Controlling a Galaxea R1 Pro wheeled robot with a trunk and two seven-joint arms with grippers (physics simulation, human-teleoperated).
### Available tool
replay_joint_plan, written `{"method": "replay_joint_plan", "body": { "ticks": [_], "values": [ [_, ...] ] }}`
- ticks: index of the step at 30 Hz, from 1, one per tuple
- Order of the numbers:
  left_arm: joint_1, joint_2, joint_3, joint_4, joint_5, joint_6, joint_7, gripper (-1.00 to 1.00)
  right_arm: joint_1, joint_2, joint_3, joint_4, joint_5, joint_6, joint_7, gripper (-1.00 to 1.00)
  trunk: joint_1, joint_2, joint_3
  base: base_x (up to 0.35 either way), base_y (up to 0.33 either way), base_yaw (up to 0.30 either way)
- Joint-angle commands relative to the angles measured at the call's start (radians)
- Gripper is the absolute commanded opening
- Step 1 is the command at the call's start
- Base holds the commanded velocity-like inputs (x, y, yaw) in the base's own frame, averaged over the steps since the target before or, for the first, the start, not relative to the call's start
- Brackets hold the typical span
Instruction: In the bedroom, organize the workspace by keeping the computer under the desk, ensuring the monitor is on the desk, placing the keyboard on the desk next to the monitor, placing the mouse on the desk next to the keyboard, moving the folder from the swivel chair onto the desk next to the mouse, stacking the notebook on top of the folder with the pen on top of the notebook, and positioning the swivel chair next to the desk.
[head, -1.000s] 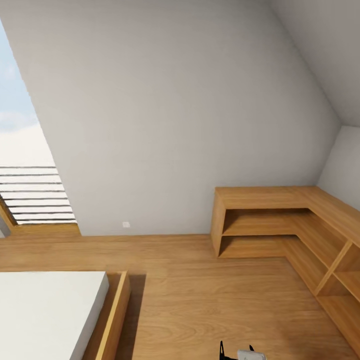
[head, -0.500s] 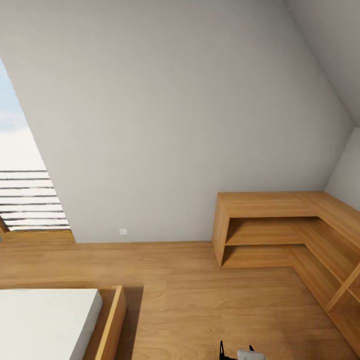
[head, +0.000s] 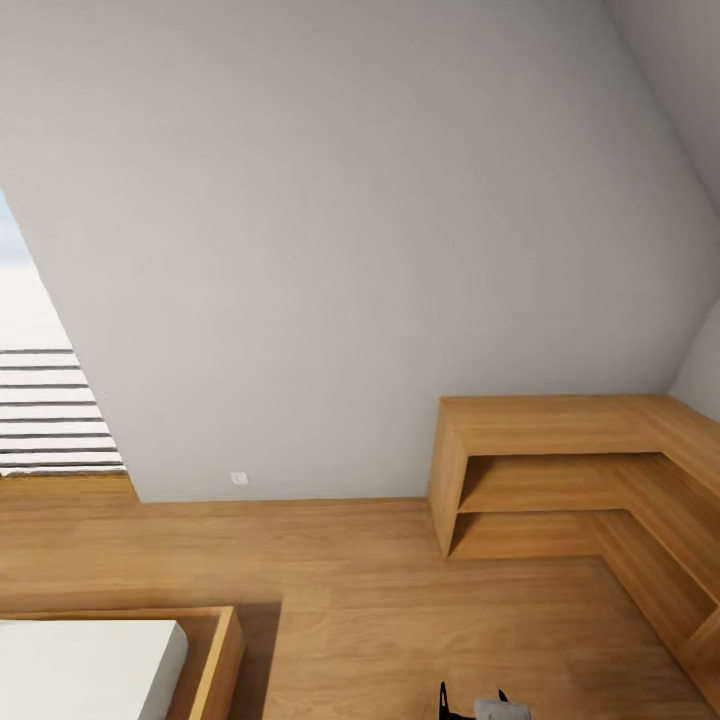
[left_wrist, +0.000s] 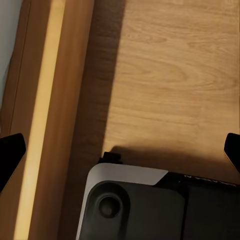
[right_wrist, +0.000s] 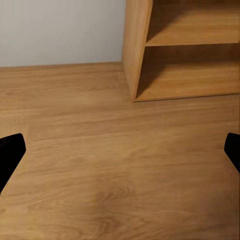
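The desk, monitor, keyboard, swivel chair and the other workspace items are out of view. My left gripper is open above the wood floor, its black fingertips far apart, with nothing between them. My right gripper is also open and empty over bare floor, facing a light-wood shelf unit. A small black and grey part of my arm pokes in at the bottom edge of the head view.
A low L-shaped light-wood shelf unit stands against the sloped white wall at the right. A bed with a white mattress in a wooden frame lies at the lower left. A slatted window is at the left. My base is beside the bed frame.
The head view has shifted: the window slid left, and the shelf unit and bed sit lower in the picture. This is camera motion; nothing in the room has moved.
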Motion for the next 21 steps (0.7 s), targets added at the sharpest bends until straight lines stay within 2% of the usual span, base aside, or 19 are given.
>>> {"method": "replay_joint_plan", "body": {
  "ticks": [1,9,21],
  "values": [
    [-0.001,0.001,-0.009,0.0,0.008,-0.003,0.007,1.0,-0.001,0.0,0.008,0.0,-0.001,-0.001,-0.009,1.0,0.001,-0.001,-0.002,0.323,0.0,0.0],
    [-0.001,0.001,-0.009,0.001,0.008,-0.002,0.007,1.0,-0.001,0.0,0.008,0.0,-0.001,-0.001,-0.009,1.0,0.001,-0.001,0.0,0.323,0.0,-0.066],
    [-0.001,-0.019,-0.011,0.025,0.006,-0.002,0.005,1.0,-0.001,-0.001,0.008,0.0,-0.001,-0.001,-0.006,1.0,0.001,-0.001,0.007,0.323,0.0,-0.202]
  ]
}}
